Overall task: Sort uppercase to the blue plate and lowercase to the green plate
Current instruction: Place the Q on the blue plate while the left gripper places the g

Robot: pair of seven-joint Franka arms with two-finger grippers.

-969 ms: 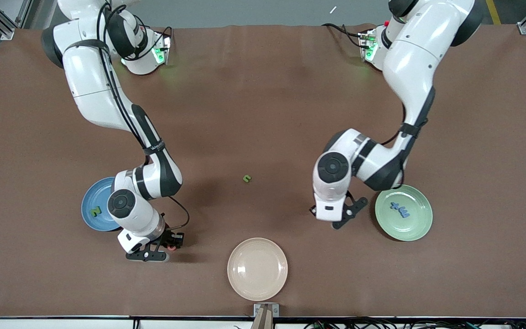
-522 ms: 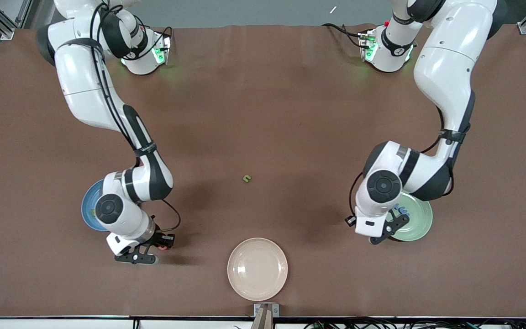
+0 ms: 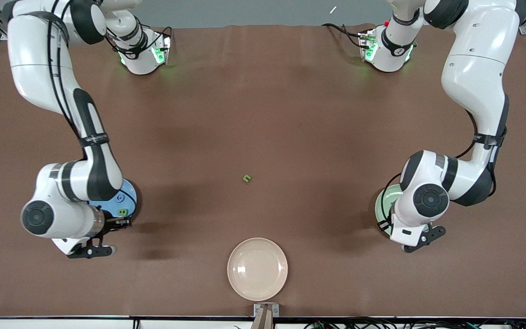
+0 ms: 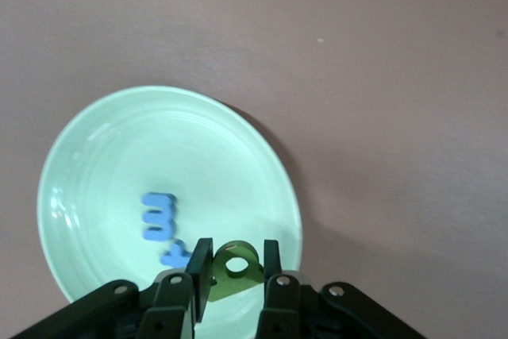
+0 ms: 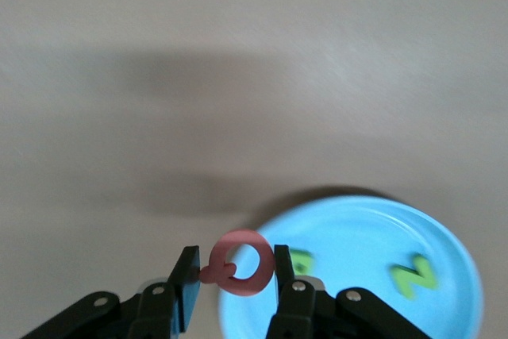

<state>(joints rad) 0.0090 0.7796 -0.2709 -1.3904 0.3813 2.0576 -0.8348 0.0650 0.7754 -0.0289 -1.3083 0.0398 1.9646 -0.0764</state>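
Note:
My right gripper (image 3: 92,250) is shut on the pinkish-red Q (image 5: 242,263) and holds it over the table at the rim of the blue plate (image 5: 357,232). The green Z (image 5: 414,273) and green B (image 5: 300,260) lie in that plate. In the front view the arm covers most of the blue plate (image 3: 130,189), where the blue G (image 3: 120,198) and green B (image 3: 123,212) show. My left gripper (image 3: 420,241) is shut on the green b (image 4: 236,266) over the edge of the green plate (image 4: 159,140), which holds the blue m (image 4: 159,216) and blue x (image 4: 176,256). The green n (image 3: 246,178) lies mid-table.
A beige plate (image 3: 257,269) sits near the table's front edge, nearer to the front camera than the green n. The left arm covers most of the green plate (image 3: 383,201) in the front view.
The right arm swung toward its end of the table with the Q, uncovering part of the blue plate. The left arm swung with the green b to the green plate.

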